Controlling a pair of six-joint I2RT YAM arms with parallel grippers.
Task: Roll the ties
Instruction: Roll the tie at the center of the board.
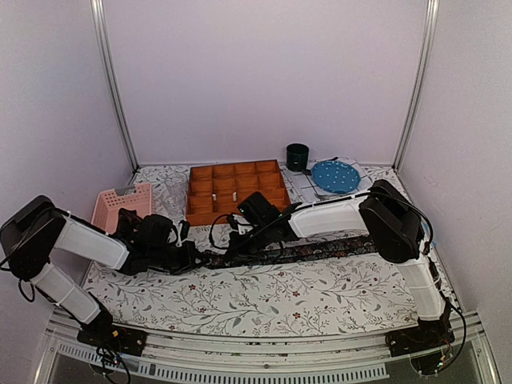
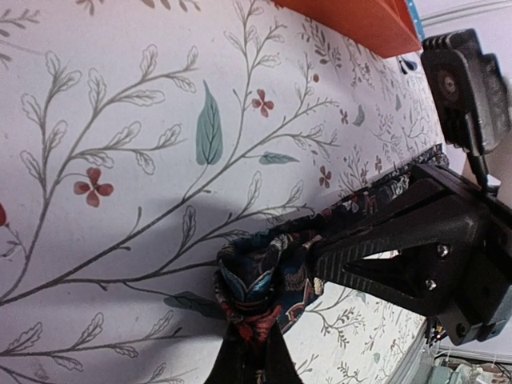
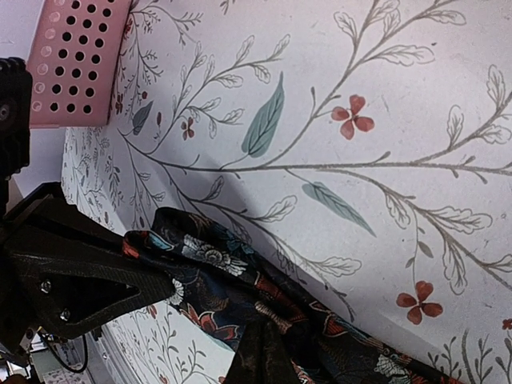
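Observation:
One dark floral tie point(image 1: 320, 248) lies stretched across the patterned tablecloth, running from mid-table toward the right. My left gripper point(image 1: 200, 258) is at the tie's left end. In the left wrist view, this gripper point(image 2: 248, 342) is shut on a curled, bunched fold of the tie point(image 2: 260, 276). My right gripper point(image 1: 238, 242) reaches in from the right, close beside the left one. In the right wrist view, it point(image 3: 268, 344) is shut on the tie point(image 3: 216, 276) a little further along. Each wrist view shows the other gripper's black body touching the cloth.
An orange compartment tray point(image 1: 236, 192) stands behind the grippers, with a pink perforated basket point(image 1: 122, 204) to its left. A blue plate point(image 1: 334, 176) and a dark cup point(image 1: 298, 157) sit at the back right. The pink basket point(image 3: 76, 60) is near my left wrist.

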